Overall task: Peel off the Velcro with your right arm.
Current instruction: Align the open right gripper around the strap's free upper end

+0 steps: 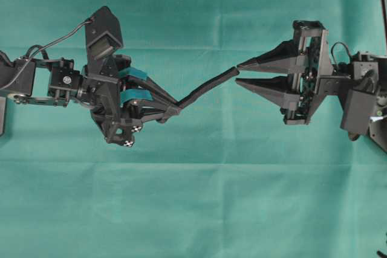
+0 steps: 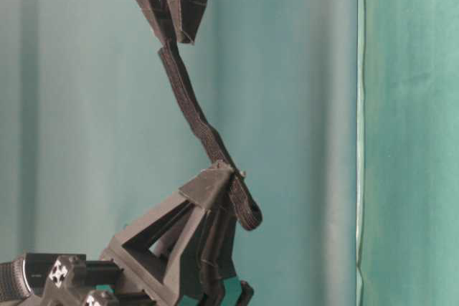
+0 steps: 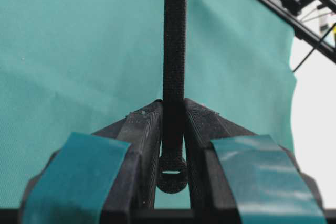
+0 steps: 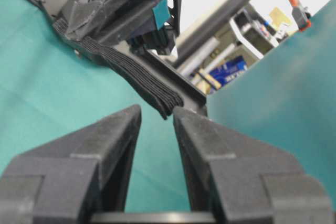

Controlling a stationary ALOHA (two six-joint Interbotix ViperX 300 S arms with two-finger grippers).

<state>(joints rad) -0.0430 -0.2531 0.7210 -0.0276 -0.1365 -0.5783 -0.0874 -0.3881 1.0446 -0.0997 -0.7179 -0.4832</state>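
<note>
My left gripper (image 1: pixel 175 109) clamps one end of the Velcro (image 1: pixel 208 89) held in the air above the green cloth (image 1: pixel 193 209), while my right gripper (image 1: pixel 237 72) stands parted around its free tip, so next I must pinch and pull away.

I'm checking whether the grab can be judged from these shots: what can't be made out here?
- Overhead view: whether the all-black right gripper touches the thin black Velcro strip; the tip sits at the fingertips.
- Right wrist view: the strip end is sharp, but contact unclear.
- Table-level view: the right gripper is cut by the top edge.
- Left wrist view: the strip's clamped part shows between the teal-taped left gripper's fingers, but the far end leaves the frame.
</note>
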